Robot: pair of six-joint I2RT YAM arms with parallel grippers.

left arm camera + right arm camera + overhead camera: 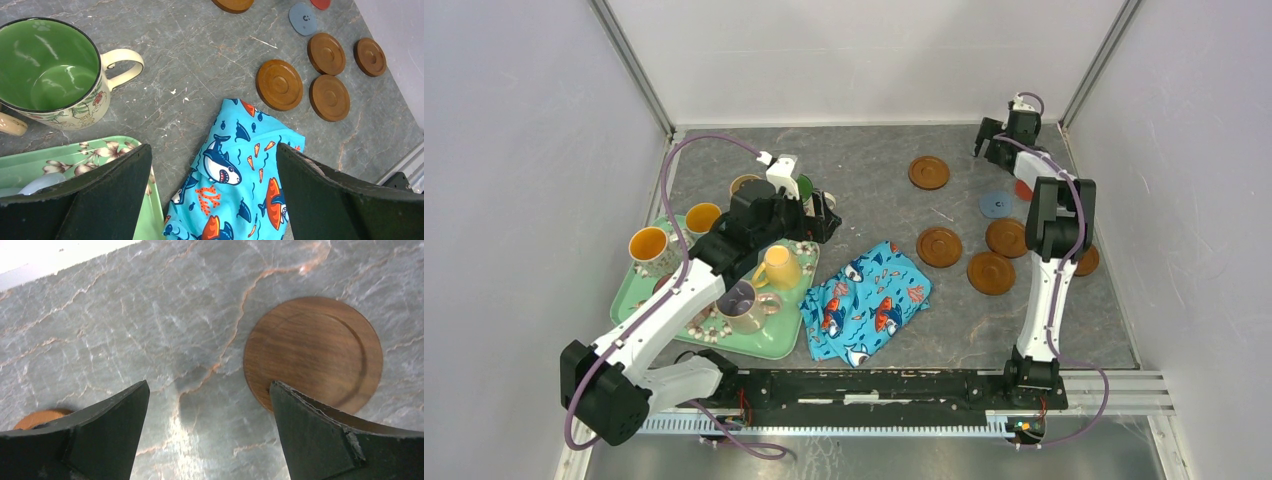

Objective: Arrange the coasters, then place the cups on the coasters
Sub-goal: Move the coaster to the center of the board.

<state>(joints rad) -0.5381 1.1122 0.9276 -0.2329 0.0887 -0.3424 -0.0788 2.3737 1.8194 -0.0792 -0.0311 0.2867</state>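
Our left pincer (212, 150) gapes wide, empty, beside the green-lined mug (50, 75). Our right pincer (210, 385), equally wide and empty, hovers by a brown coaster (312, 352) at the far side. Other mugs (779, 268) sit on the tray (769, 345); more coasters (939, 246) lie right of the cloth (874, 300).

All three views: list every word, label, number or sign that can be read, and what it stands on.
No words or numbers can be read in any view.
Faint paw-print sign: inside the green-lined mug, near its rim.
Small dark mark on the blue-grey coaster: too small to read.
Shark-print cloth: pictures only, no lettering.
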